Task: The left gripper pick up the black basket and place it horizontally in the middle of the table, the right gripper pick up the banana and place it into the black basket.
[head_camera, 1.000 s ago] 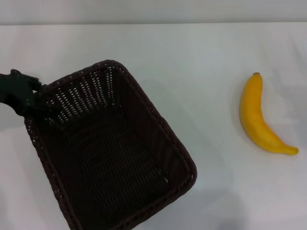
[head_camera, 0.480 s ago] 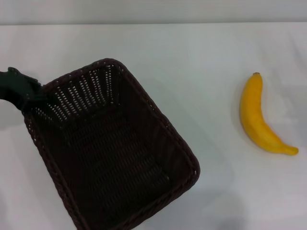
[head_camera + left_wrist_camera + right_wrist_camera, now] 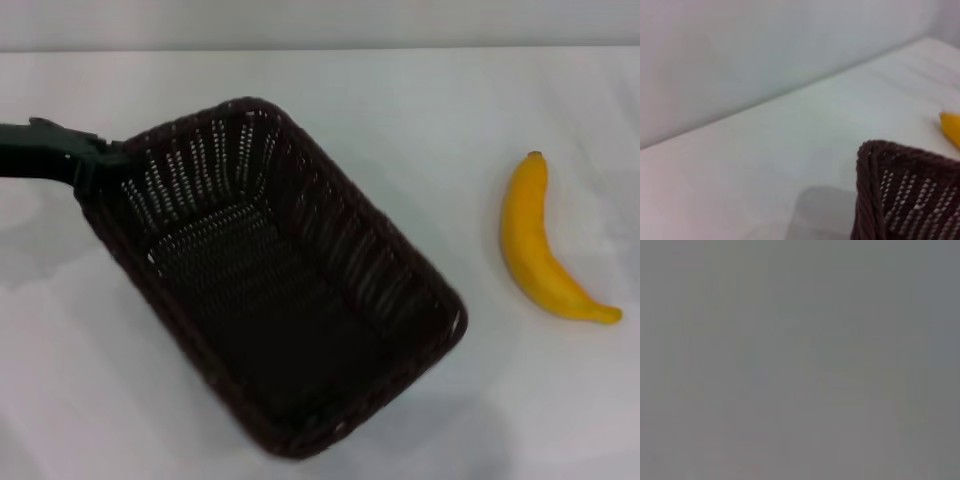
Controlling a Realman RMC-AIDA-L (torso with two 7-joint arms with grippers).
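Observation:
The black basket is a large dark woven wicker basket, held off the white table and lying diagonally from upper left to lower right in the head view. My left gripper, a black claw, is shut on the basket's rim at its far left corner. A corner of the basket also shows in the left wrist view. The banana lies on the table at the right, apart from the basket; its tip shows in the left wrist view. My right gripper is out of view.
A pale wall runs along the table's far edge. The right wrist view is a plain grey field with nothing to tell apart.
The basket has moved to the right and farther away and has turned, its near end swinging right. The left gripper has moved with it. The banana has not moved.

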